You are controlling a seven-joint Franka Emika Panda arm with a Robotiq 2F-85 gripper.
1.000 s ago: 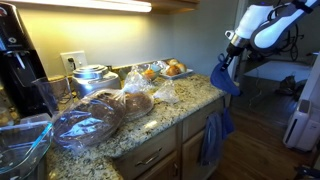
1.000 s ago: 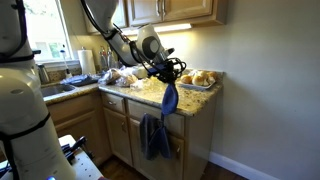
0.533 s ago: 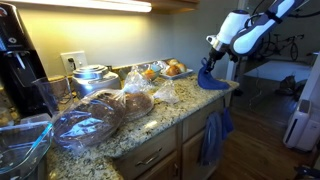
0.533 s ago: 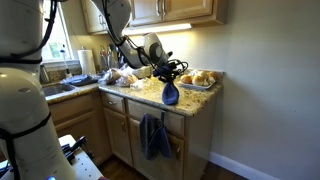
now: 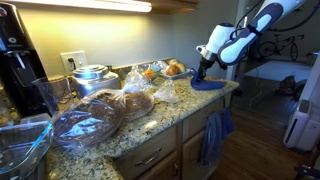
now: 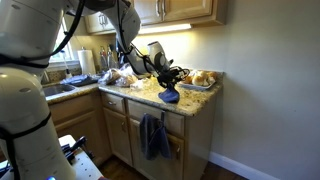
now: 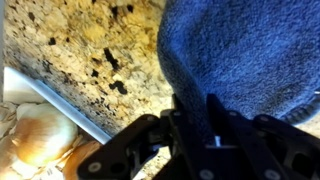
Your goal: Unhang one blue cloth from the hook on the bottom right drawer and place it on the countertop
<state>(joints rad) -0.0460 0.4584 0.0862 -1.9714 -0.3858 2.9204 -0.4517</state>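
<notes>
My gripper is opening to release the royal-blue cloth on the granite countertop near its end edge. The cloth rests bunched on the stone in both exterior views. In the wrist view the fingers are at a fold of the blue cloth over the speckled countertop. A duller slate-blue cloth still hangs on the bottom right drawer front; it also shows in an exterior view.
A tray of onions stands just behind the gripper, also in the wrist view. Bagged bread, plastic containers, a coffee machine and a pot crowd the counter further along.
The gripper carried the blue cloth from beside the counter's end, over the edge, and lowered it onto the countertop. The cloth went from hanging to bunched on the stone.
</notes>
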